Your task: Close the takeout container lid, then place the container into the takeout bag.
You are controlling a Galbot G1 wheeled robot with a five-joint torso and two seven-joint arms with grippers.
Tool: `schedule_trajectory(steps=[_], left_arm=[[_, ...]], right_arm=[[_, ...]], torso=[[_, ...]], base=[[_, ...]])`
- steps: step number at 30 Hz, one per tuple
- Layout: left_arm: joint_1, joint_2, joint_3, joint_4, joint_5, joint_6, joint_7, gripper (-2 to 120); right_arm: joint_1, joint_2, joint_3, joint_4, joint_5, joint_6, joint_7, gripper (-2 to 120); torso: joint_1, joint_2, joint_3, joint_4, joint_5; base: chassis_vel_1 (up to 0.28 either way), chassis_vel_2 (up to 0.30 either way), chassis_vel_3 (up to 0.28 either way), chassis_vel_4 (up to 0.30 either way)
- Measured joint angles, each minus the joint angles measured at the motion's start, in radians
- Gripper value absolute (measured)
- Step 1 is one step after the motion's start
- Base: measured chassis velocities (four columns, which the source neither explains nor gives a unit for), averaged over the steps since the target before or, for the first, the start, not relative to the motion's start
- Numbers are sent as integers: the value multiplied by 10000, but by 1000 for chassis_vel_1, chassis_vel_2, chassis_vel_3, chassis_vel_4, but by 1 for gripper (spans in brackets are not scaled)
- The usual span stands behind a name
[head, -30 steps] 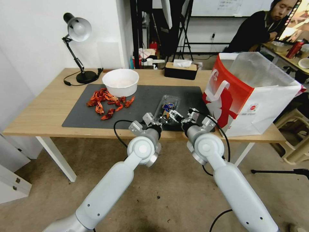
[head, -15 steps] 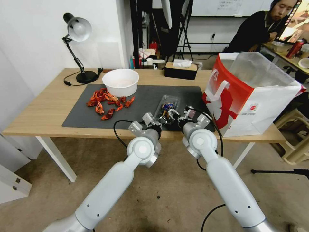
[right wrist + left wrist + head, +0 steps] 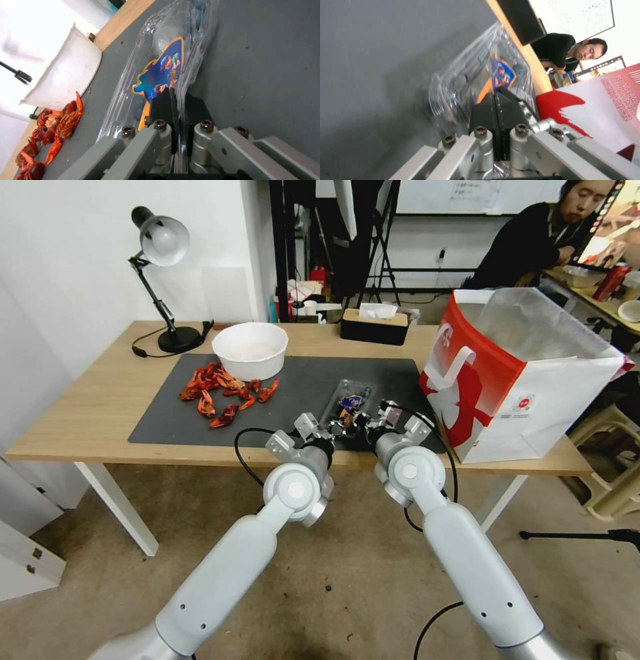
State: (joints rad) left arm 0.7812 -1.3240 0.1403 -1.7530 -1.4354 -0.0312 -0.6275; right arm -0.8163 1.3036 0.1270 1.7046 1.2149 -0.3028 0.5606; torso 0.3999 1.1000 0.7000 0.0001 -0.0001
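Head view — both arms reach forward, left gripper (image 3: 335, 425) and right gripper (image 3: 361, 421) pinching the takeout container (image 3: 348, 402).

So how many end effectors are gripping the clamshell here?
2: the left end effector and right end effector both pinch the takeout container's near edge on the grey mat.

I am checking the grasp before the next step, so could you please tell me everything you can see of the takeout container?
The takeout container is a small clamshell of thin, clear, crinkly plastic with a blue, orange-edged picture label. It lies on the dark grey mat near the table's front edge, left of the takeout bag and apart from it. The left tool is shut at its near edge, and the right tool is shut on a flap of its plastic. I cannot tell whether the lid is fully closed.
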Motion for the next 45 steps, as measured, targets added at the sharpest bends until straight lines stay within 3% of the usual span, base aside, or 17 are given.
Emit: schedule_trajectory(steps=[7,8,10,11,12,15,16,20,22,24,29,31,35,40,43,45], left_arm=[[241,349,28,-404,1199,-99,516,0],[445,602,18,-639,1989,-109,866,1],[502,674,11,-689,2322,-118,981,2],[674,837,-51,-784,3268,-168,1290,9],[674,837,-51,-784,3268,-168,1290,9],[1162,1141,-335,-964,5094,-265,1994,23],[1162,1141,-335,-964,5094,-265,1994,23],[1981,1432,-999,-1255,7001,-388,2786,43],[2056,1455,-1076,-1278,7164,-400,2866,45],[2662,1614,-1587,-1515,8070,-486,3266,57],[3478,1838,-2280,-1890,8792,-488,3633,70],[4049,2025,-2736,-2098,9323,-553,3828,82],[4722,2178,-3300,-2344,9726,-658,4085,95],[5195,2280,-3725,-2414,10106,-871,4326,100],[5285,2440,-3738,-2336,10204,-986,4387,100],[5594,2516,-3869,-2323,10302,-1189,4391,100]], right_arm=[[-49,-6,7,11,-131,16,-45,0],[-62,22,8,12,-186,23,-51,0],[-67,32,8,12,-209,28,-53,0],[-75,56,9,12,-244,31,-54,0],[-75,56,9,12,-244,31,-54,0],[-93,77,9,23,-298,33,-55,0],[-93,77,9,23,-298,33,-55,0],[-108,83,-4,35,-357,33,-60,0],[-109,85,-4,37,-361,33,-61,0],[-123,87,-7,37,-409,33,-77,0],[-127,81,-16,36,-429,33,-92,0],[-123,81,-23,32,-448,33,-104,0],[-116,90,-28,25,-459,33,-116,0],[-301,42,140,192,-465,27,-126,0],[-656,-74,497,475,-492,23,-94,0],[-744,-112,594,538,-497,20,-91,0]], torso=[[0,0,0,-1,0],[0,0,0,-2,-2],[0,0,0,-2,-1],[0,0,0,-2,-1],[0,0,0,-2,-1],[0,0,0,-1,-2],[0,0,0,-1,-2],[0,0,0,-2,-2],[0,0,0,-1,-2],[0,0,-1,-2,-1],[0,1,-1,-1,-1],[0,0,-1,0,0],[-1,1,-1,-1,-2],[0,0,-1,9,2],[0,1,-2,-12,-1],[-1,1,-1,-5,3]], base=[[0,0,0,0],[0,0,0,0],[0,0,0,0],[0,0,0,0],[0,0,0,0],[0,0,0,0],[0,0,0,0],[0,0,0,0],[0,0,0,0],[0,0,0,0],[0,0,0,0],[0,0,0,0],[0,0,0,0],[0,0,0,0],[0,0,0,0],[0,0,0,0]])
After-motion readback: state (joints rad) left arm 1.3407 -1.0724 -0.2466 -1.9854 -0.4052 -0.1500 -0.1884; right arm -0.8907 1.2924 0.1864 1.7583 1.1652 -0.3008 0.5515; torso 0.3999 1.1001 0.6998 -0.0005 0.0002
